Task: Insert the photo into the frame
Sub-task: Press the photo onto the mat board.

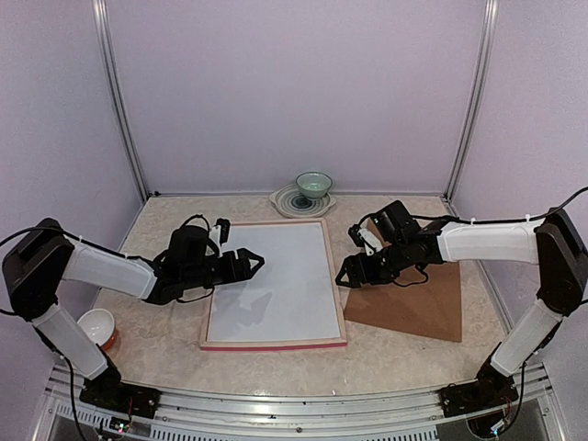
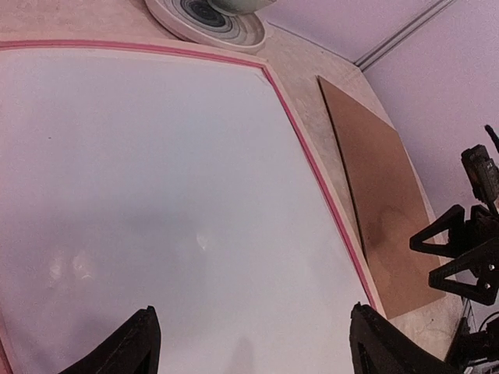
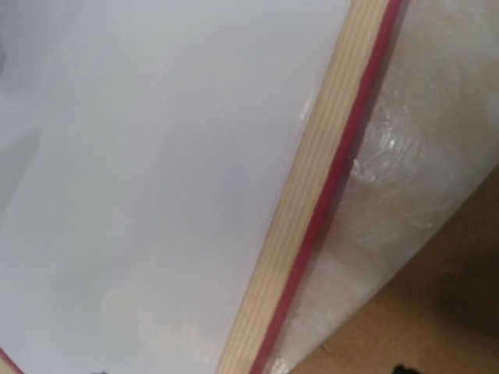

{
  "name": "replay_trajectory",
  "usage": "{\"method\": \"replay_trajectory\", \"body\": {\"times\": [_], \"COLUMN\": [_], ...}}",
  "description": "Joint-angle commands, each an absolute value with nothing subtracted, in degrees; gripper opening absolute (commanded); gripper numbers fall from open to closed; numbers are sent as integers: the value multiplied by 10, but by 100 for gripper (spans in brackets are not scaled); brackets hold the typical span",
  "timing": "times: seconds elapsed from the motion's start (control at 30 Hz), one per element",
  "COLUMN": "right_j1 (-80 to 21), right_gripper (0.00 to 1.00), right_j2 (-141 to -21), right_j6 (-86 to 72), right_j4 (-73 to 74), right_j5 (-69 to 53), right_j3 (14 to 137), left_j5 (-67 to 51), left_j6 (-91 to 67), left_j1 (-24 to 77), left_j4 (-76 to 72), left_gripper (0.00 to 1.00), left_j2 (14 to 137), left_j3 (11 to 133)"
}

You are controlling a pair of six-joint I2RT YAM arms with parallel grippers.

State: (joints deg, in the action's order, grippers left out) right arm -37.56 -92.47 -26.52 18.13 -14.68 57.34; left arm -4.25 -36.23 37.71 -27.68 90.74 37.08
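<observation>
The frame lies flat in the middle of the table, pale wood back up, its pink-red face showing only along the edges. It also shows in the left wrist view and the right wrist view. A plain white sheet fills its opening; no sunset picture shows, so I cannot tell whether it is the photo's back. My left gripper hovers open and empty over the sheet's left side. My right gripper is open and empty just above the frame's right rail.
The brown hardboard backing lies right of the frame, under my right arm, and shows in the left wrist view. A green bowl on a patterned plate stands at the back. A white and orange cup sits front left.
</observation>
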Motion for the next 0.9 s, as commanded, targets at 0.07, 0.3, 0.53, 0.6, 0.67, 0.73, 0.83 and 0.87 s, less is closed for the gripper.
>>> {"method": "replay_trajectory", "body": {"times": [0.07, 0.3, 0.53, 0.6, 0.67, 0.73, 0.83, 0.87], "right_j1": [-368, -367, -367, -367, -366, -367, -366, -366], "right_gripper": [78, 78, 78, 78, 78, 78, 78, 78], "right_j2": [-927, -926, -926, -927, -927, -927, -927, -927], "right_j6": [-268, -269, -266, -266, -265, -265, -265, -265], "right_j4": [179, 181, 183, 183, 183, 181, 180, 180], "right_j5": [-139, -139, -138, -138, -138, -138, -138, -138], "right_j3": [573, 573, 577, 577, 575, 574, 571, 570], "left_j5": [-136, -131, -113, -110, -108, -108, -106, -106], "left_j6": [-381, -375, -379, -380, -381, -383, -383, -383], "left_j1": [403, 413, 408, 406, 403, 399, 396, 395], "left_j4": [-299, -293, -291, -295, -297, -298, -299, -300], "left_gripper": [83, 83, 83, 83, 83, 83, 83, 83], "left_j2": [947, 992, 1032, 1041, 1047, 1051, 1051, 1050], "left_j3": [398, 413, 420, 420, 420, 420, 419, 419]}}
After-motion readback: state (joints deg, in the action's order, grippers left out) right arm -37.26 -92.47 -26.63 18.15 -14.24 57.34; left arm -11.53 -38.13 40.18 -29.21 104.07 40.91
